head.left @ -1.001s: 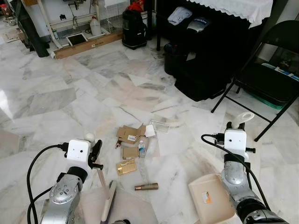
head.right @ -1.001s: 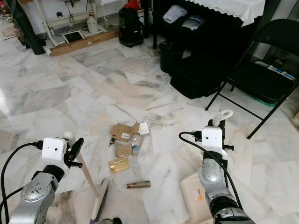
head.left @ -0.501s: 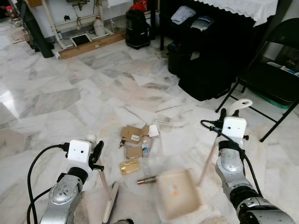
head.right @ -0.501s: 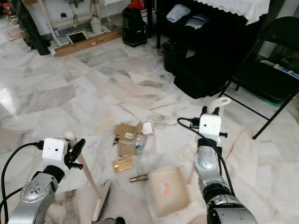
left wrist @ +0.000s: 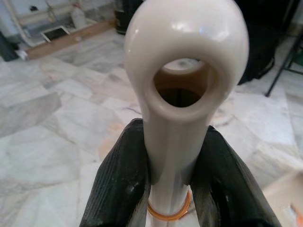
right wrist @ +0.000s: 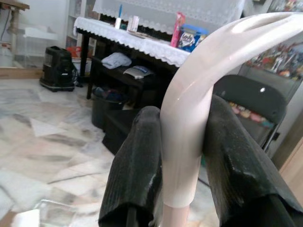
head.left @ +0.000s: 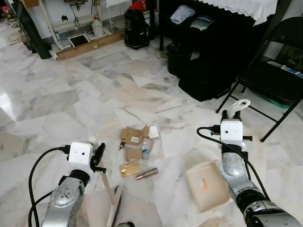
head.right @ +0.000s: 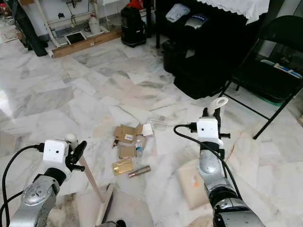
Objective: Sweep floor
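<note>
My left gripper [head.left: 97, 155] is shut on the cream broom handle [left wrist: 182, 80] just below its ring end. The stick slants down to the broom head [head.left: 115, 213] at the bottom edge. My right gripper [head.left: 230, 115] is shut on the dustpan handle [right wrist: 203, 71] under its loop. The cream dustpan [head.left: 206, 185] hangs low beside that arm, right of the litter. On the floor between the arms lie cardboard pieces [head.left: 132, 136], a small bottle [head.left: 145, 150], a gold box [head.left: 129, 168], a brown tube [head.left: 147, 173], white paper [head.left: 154, 132] and a clear plastic piece [head.left: 163, 125].
A black folding chair [head.left: 270, 78] stands at the right. Black bags and a dark table with a white cloth [head.left: 213, 61] are behind the litter. A black vacuum [head.left: 137, 28] and a wooden board [head.left: 87, 45] sit at the back. Open marble floor [head.left: 57, 104] lies to the left.
The dustpan swung in to the middle, then back out to the right. The brown tube now lies closer to the gold box. The camera shifted slightly.
</note>
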Controlling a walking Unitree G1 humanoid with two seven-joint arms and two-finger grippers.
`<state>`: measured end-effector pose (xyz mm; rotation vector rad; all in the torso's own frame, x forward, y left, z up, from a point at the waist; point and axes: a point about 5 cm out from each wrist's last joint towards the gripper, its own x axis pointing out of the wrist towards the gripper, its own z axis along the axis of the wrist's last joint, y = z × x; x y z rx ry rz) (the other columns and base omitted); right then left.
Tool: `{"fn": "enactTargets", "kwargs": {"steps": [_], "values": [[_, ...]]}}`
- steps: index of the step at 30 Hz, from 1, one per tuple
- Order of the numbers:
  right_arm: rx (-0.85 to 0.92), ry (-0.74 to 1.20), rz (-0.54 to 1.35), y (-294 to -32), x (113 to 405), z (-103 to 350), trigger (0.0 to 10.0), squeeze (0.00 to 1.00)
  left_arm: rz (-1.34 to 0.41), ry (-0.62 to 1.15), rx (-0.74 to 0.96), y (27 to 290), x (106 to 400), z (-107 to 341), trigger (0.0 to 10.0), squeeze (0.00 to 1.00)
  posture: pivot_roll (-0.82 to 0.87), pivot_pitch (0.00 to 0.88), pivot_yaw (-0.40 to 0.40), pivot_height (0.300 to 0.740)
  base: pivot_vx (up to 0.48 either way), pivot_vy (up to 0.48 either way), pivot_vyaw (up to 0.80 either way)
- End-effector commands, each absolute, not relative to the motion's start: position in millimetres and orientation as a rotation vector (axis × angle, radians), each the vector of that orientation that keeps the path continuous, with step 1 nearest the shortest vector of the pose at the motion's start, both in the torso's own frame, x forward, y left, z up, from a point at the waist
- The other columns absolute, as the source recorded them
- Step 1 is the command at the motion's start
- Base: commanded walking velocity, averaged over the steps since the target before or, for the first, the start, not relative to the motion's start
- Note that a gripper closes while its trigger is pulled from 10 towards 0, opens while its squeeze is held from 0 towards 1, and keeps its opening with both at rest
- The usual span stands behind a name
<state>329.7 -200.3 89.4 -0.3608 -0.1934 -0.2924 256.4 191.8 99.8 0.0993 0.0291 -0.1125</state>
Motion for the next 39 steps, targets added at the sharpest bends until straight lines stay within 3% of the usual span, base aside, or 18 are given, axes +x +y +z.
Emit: {"fn": "enactTargets", "kwargs": {"steps": [1,39], "values": [[-0.33,-0.206,-0.305,-206,328,91,10.0,0.0,-0.064,-0.066,0.115,197,261,117,10.0,0.0,0.16,0.096,0.034,0.74,0.0,0.0,0.0],[-0.223,-0.241,-0.282,-210,323,96,10.0,0.0,-0.036,-0.134,0.101,188,269,119,10.0,0.0,0.12,0.071,0.018,0.74,0.019,0.0,0.0]]}}
